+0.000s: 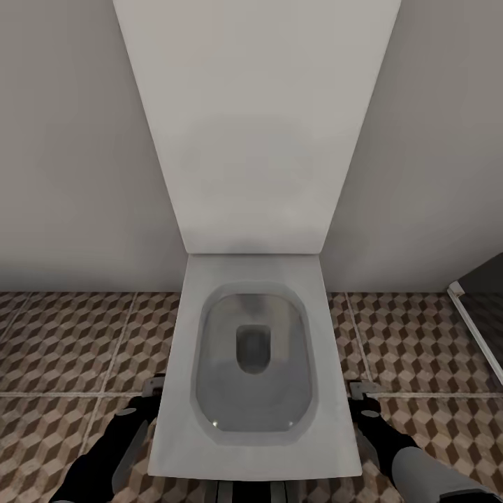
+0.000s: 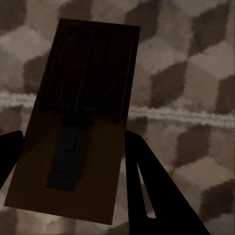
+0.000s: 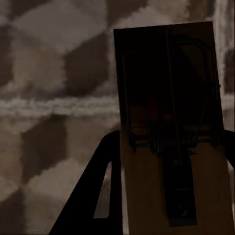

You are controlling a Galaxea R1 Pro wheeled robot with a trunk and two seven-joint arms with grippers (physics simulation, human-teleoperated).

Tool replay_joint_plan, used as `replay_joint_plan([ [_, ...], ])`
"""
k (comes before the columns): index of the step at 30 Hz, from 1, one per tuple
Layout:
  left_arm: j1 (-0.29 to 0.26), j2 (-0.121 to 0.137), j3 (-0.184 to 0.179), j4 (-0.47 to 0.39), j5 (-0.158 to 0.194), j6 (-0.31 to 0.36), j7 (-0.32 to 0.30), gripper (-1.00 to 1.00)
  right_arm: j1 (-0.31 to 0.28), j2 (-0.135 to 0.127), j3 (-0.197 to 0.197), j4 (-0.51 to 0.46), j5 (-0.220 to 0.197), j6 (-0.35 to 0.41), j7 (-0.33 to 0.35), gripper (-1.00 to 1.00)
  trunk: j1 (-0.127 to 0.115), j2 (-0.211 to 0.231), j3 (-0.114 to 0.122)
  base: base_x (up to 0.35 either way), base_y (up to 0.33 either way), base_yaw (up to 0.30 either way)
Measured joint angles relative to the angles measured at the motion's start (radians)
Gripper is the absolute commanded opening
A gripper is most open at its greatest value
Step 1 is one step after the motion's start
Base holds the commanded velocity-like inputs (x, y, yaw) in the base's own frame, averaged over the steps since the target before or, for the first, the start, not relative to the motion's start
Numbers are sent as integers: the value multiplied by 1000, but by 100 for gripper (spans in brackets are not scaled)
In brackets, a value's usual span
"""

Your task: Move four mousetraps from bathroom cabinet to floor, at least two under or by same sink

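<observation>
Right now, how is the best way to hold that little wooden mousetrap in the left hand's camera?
By its long wooden edges. The mousetrap is a flat slab with metal wire and a dark bar on top, so pinching the bare sides looks safest. The left end effector already does that, one dark finger on each long side, coming from the short end nearest the bar.

A toilet (image 1: 255,363) stands on the bathroom floor (image 1: 63,342) against the wall (image 1: 63,140).
</observation>
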Motion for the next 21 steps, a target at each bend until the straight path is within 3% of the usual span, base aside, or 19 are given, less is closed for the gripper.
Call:
replay_joint_plan([
  [4,0,12,0,0,2,0,0,-100,0,-54,-15,0,-26,-1,1,-100,0,0,0,0,0,0],
  [8,0,14,0,0,2,0,0,-100,0,-76,-22,0,-55,-2,2,-100,0,0,0,0,0,0],
  [15,0,14,0,0,2,0,0,-100,0,-79,-24,0,-67,-2,3,-100,0,0,0,0,0,0],
  [21,0,14,0,1,3,1,0,-100,0,-75,-23,0,-67,-3,10,-100,3,-1,-23,0,0,0],
])
